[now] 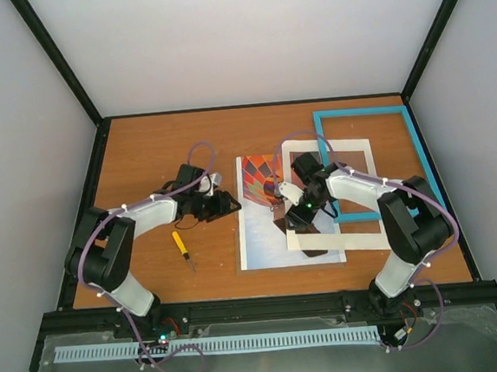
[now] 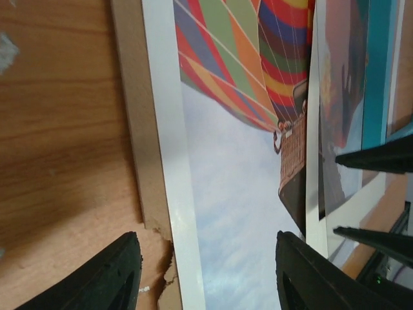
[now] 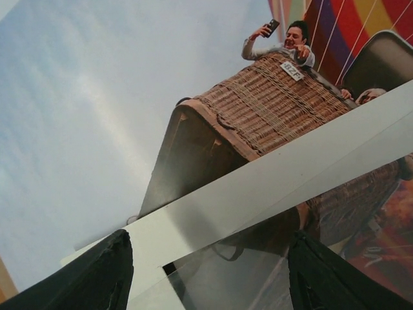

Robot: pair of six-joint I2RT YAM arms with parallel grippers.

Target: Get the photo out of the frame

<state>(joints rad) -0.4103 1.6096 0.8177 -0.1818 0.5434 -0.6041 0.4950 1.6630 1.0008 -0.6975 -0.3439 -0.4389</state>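
On tbl [image 1: 141, 152], photo [image 1: 261, 233] lies L of frame [image 1: 360, 113].

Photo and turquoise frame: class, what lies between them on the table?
The white mat, overlapping both the photo and the frame; the top view shows it.

Layout as I see it, all taken from the large rectangular paper print of a striped hot-air balloon [image 1: 262, 237].

The print lies flat near the middle of the brown wooden table [image 1: 158, 146], on a brown cardboard backing board [image 2: 137, 129] that sticks out past its left edge. A white card mat with a rectangular cut-out [image 1: 358, 239] overlaps the print's right edge and runs on to its right. The thin turquoise rectangular frame [image 1: 360, 112] lies right of the print and further back, with the mat crossing its left side. A yellow-handled screwdriver [image 1: 182, 247] lies left of the print. My left gripper [image 1: 231, 203] is just beside the print's left edge, and my right gripper [image 1: 294, 225] is over its middle.
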